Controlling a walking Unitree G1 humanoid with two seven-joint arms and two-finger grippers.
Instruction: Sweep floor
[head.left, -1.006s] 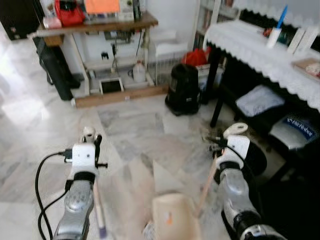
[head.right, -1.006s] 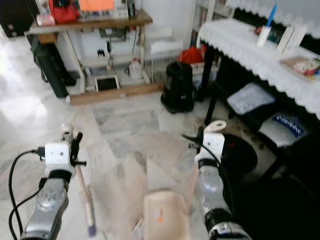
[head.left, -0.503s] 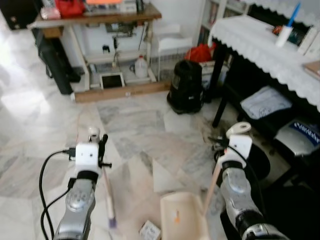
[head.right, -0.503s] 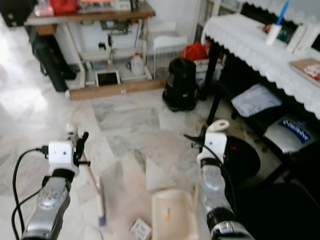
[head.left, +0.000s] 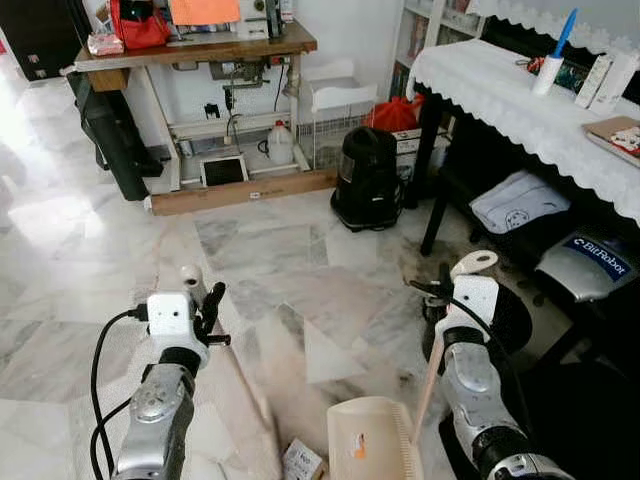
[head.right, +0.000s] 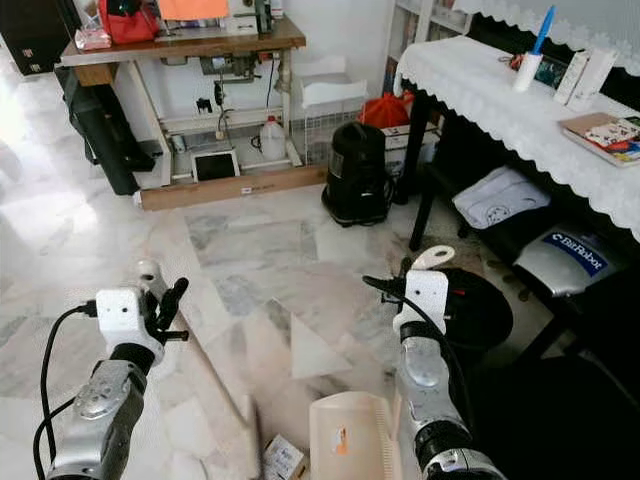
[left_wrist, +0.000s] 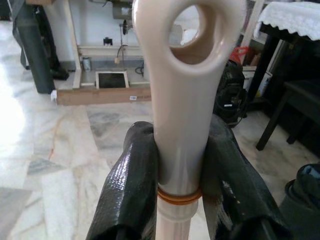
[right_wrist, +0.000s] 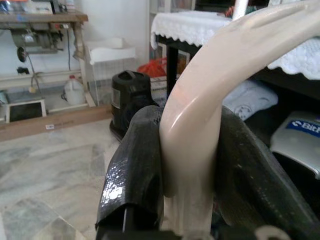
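My left gripper (head.left: 201, 302) is shut on the cream broom handle (left_wrist: 179, 107) just under its looped end. The stick (head.left: 240, 385) slants down to the right, its lower end close to a small white carton (head.left: 299, 460) on the marble floor. My right gripper (head.left: 446, 296) is shut on the curved top of the dustpan handle (right_wrist: 200, 95). That handle (head.left: 429, 368) runs down to the cream dustpan (head.left: 366, 446), which sits on the floor between my arms, right of the carton.
A black canister (head.left: 367, 178) stands ahead by a black table leg (head.left: 434, 200). A lace-covered table (head.left: 520, 90) runs along the right, with cushions and a round black stool (head.left: 518, 318) beneath. A wooden sewing table (head.left: 200, 48) is at the back left.
The broom's lower end has swung right, toward the dustpan, and the small carton now lies beside the pan. The camera has shifted a little. Both grippers keep their hold.
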